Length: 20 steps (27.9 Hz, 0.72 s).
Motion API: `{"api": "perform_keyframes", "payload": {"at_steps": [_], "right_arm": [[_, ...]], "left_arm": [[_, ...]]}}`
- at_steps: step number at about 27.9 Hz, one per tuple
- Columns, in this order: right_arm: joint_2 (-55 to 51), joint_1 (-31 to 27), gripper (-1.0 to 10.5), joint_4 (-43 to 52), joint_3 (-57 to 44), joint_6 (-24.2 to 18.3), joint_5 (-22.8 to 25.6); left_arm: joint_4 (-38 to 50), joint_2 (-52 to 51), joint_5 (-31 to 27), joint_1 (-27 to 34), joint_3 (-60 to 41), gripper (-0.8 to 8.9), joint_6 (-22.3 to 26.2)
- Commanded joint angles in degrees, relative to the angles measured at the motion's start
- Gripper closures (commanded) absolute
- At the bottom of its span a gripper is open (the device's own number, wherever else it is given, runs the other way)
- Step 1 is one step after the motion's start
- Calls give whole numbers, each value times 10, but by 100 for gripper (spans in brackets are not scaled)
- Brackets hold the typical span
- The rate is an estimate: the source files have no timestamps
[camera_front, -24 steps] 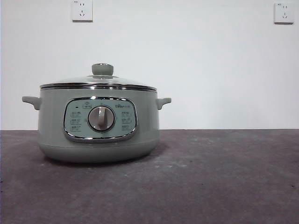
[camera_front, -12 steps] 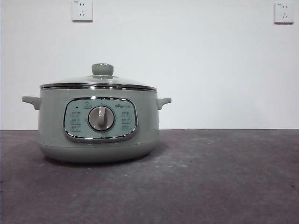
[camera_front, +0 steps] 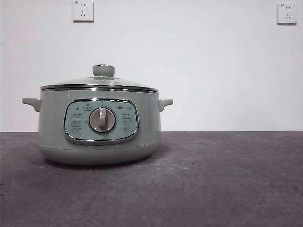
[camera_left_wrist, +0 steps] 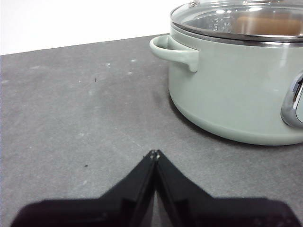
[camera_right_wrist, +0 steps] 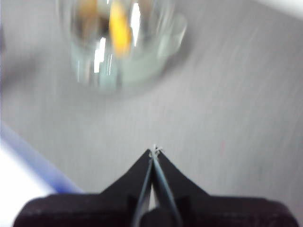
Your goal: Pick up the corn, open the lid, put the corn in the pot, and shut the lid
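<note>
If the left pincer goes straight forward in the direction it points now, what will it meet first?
Probably only bare dark grey tabletop. The shut left pincer points past the pale sage-green pot, which sits off to one side with its side handle. Depth is unclear.

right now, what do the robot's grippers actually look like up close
Both look alike. The left gripper has two matte black jaws, broad at the base and tapering to thin pointed tips with a small pale speck at the very end. The right gripper has the same black wedge shape and pale tip. No cables, markings or arm links show in any view.
</note>
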Motion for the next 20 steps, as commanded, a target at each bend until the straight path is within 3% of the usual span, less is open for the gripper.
{"api": "perform_keyframes", "payload": {"at_steps": [1,5,8,15,20], "right_arm": [[-63,-81,946,95,-54,-6,-52],[-195,-208,946,282,-235,-20,-83],[-281,-259,946,425,-397,-19,-81],[-391,-280,946,572,-628,-19,-71],[-455,-280,946,598,-748,-16,-56]], "left_arm": [[0,1,0,2,-6,814,-3],[0,1,0,2,-6,814,-3],[0,1,0,2,-6,814,-3],[1,1,0,2,-6,814,-3],[0,1,0,2,-6,814,-3]]}}
